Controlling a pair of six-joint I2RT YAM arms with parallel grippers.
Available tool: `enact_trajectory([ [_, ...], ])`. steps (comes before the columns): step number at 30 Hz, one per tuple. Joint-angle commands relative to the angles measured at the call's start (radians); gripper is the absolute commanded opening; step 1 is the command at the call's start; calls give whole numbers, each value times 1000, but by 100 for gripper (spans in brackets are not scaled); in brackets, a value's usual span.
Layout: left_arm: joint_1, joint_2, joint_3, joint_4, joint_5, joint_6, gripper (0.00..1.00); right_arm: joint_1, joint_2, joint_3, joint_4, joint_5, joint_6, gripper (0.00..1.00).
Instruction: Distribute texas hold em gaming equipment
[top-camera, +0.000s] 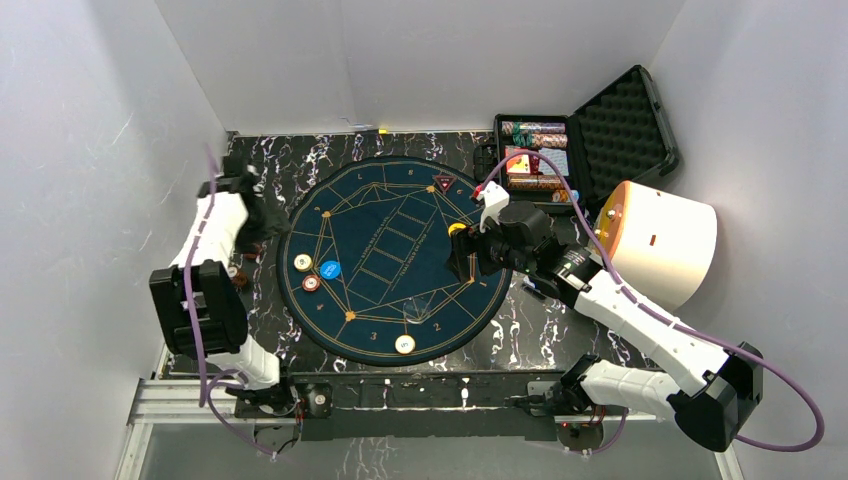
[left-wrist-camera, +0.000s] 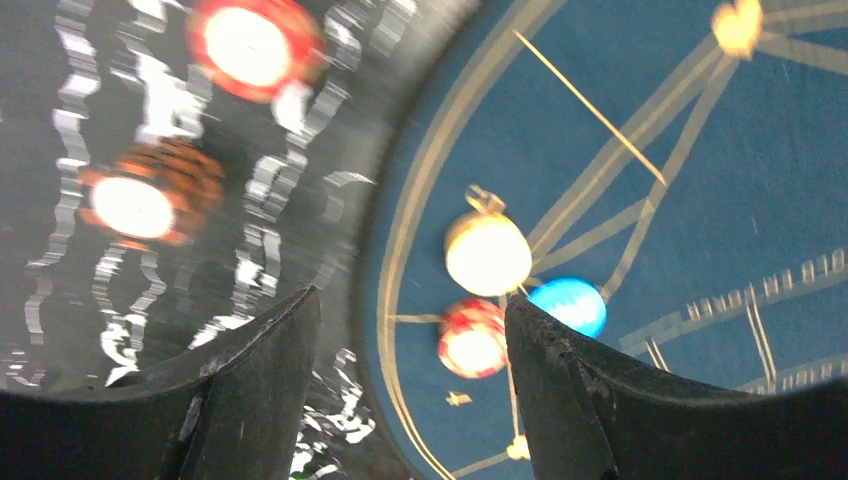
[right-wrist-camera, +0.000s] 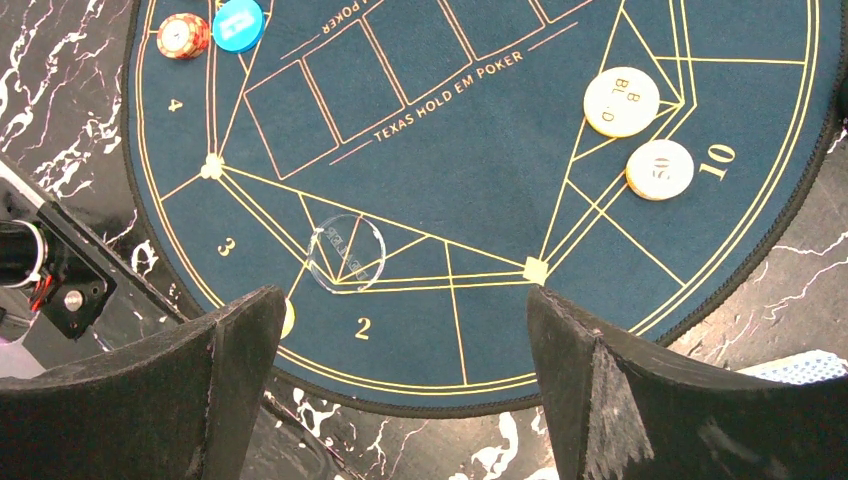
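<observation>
Calls for the left gripper (left-wrist-camera: 410, 300), open and empty like the right gripper (right-wrist-camera: 405, 295), with two stacks of chips (left-wrist-camera: 140, 200) on the marble table (left-wrist-camera: 285, 170) just off the mat (left-wrist-camera: 700, 200), ahead of its fingers.

Mat (top-camera: 390, 200) navy, gold lines; table (top-camera: 530, 330) black, white-veined; disc button (top-camera: 330, 269) blue.

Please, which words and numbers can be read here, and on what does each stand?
"TEXAS HOLD EM POKER": mat.
"2", "3", "4", "10": mat, near its edge.
"50": cream chip.
"B", "BL", "D": cream disc, partly legible.
Clear disc: engraving too faint.
Blue button: mark unreadable.
</observation>
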Motion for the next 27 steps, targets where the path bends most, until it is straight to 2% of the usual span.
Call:
enact_trajectory([
  [1,166,35,66,8,0,111,66,11,-10,0,53,12,-6,98],
  [7,254,164,132,72,3,128,67,11,3,10,48,24,-13,98],
  [14,264,273,149,148,3,115,66,13,7,7,55,24,-14,98],
  [21,277,298,133,169,15,119,60,14,10,6,53,28,-15,98],
  [27,284,326,152,163,20,121,60,15,10,6,53,32,-17,98],
])
